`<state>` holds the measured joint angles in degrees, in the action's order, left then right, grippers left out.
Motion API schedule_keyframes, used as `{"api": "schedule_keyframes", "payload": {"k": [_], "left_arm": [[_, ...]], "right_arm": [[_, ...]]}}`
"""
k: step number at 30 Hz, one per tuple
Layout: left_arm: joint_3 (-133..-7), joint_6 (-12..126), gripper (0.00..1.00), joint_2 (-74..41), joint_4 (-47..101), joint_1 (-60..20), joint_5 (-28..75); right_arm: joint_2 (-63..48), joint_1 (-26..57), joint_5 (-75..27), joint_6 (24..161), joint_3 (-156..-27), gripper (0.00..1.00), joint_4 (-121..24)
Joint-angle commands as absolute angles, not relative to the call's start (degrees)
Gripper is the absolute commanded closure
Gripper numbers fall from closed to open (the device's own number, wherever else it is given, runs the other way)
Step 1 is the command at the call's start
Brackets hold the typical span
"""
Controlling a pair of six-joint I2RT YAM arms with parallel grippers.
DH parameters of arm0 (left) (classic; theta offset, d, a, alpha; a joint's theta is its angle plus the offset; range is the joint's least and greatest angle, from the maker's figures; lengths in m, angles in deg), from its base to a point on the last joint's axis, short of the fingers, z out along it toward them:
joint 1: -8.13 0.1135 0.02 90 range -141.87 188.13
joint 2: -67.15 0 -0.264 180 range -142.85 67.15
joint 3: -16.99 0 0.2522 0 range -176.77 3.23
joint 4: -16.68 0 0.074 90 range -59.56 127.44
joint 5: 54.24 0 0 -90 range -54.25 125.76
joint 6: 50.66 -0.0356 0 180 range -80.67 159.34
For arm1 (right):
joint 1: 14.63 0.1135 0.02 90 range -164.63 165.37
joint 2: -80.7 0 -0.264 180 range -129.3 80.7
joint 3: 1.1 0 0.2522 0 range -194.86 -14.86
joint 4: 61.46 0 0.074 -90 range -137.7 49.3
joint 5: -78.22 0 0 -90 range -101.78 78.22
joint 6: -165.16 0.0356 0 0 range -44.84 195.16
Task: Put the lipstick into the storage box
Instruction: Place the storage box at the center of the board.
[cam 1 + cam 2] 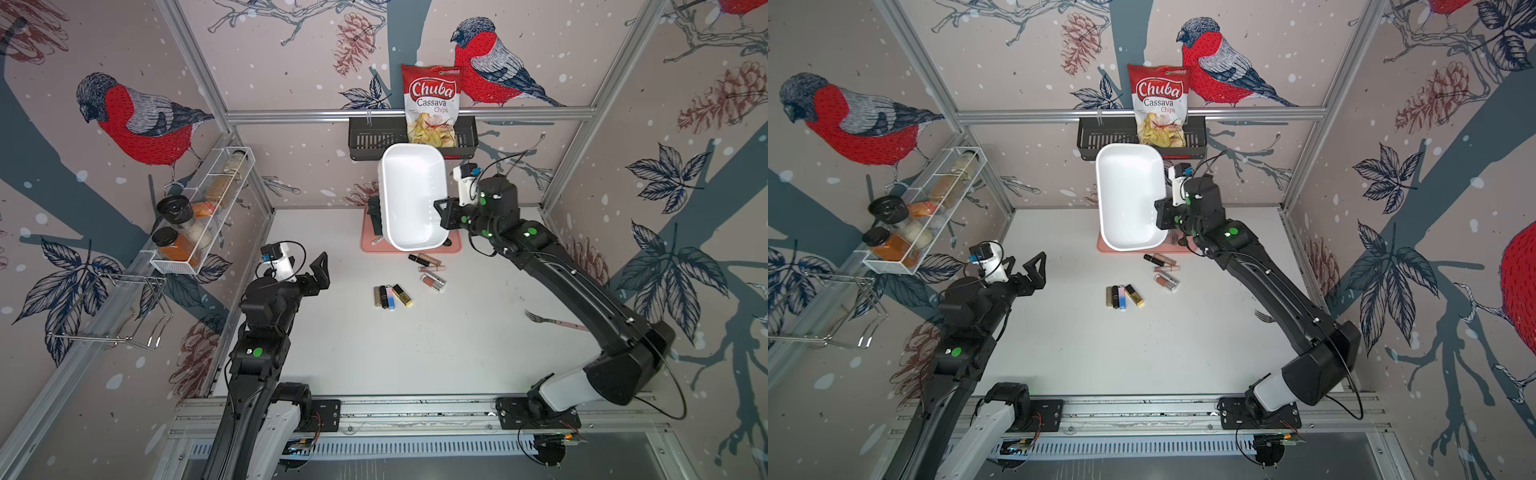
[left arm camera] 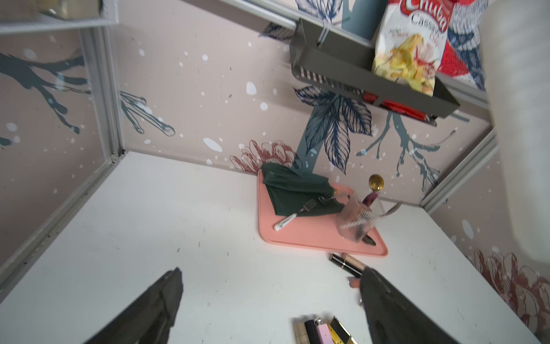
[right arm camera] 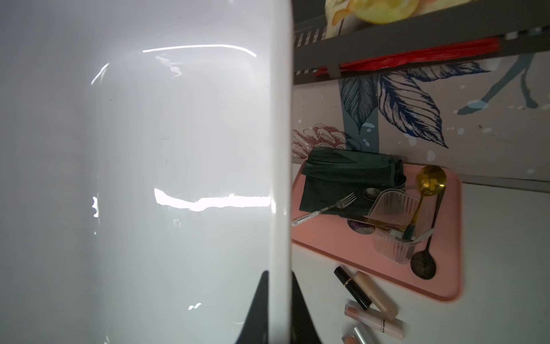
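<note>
My right gripper [image 1: 439, 208] [image 3: 279, 275] is shut on the long side wall of the white storage box [image 1: 411, 195] [image 1: 1129, 195] [image 3: 148, 149]. The empty box hangs tilted in the air over the pink tray. Several lipsticks [image 1: 390, 296] [image 1: 1123, 296] [image 2: 324, 332] lie side by side mid-table. Five slimmer lip tubes [image 1: 430, 270] [image 3: 366, 289] lie just behind them and to the right, near the tray's front edge. My left gripper [image 1: 309, 267] [image 1: 1023, 268] [image 2: 272, 272] hovers open to the left of the row, nothing between its fingers.
The pink tray [image 1: 455, 246] [image 2: 312, 235] at the back carries a dark green cloth [image 2: 294, 190] and a ribbed cup of cutlery [image 2: 357, 220]. A black wall basket [image 1: 365, 139] holds a chips bag [image 1: 432, 104]. A fork [image 1: 548, 320] lies under my right arm. A spice rack [image 1: 203, 208] lines the left wall.
</note>
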<state>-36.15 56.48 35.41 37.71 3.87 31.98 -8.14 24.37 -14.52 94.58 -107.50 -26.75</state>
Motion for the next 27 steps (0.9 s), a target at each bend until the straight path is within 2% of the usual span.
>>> {"api": "schedule_keyframes", "payload": {"k": [1,8,15,20,27], "left_arm": [[-37.5,58.7,0.04,39.3,40.2,3.9,38.2],[-40.5,58.2,0.04,42.5,44.7,3.9,42.9],[-40.0,58.2,0.04,41.1,45.8,3.8,41.1],[-38.4,57.5,0.04,42.4,45.9,3.9,41.9],[-38.1,54.7,0.04,43.8,48.7,3.8,43.7]], "right_arm": [[-12.7,29.2,-12.4,93.0,-109.8,1.0,-24.4],[-26.3,37.8,-10.4,99.8,-113.3,1.0,-22.5],[-38.7,41.9,-11.8,111.0,-119.2,1.0,-23.9],[-48.5,44.6,-13.9,116.8,-128.1,1.0,-24.1],[-58.8,45.8,-15.7,120.9,-137.7,1.0,-22.8]]}}
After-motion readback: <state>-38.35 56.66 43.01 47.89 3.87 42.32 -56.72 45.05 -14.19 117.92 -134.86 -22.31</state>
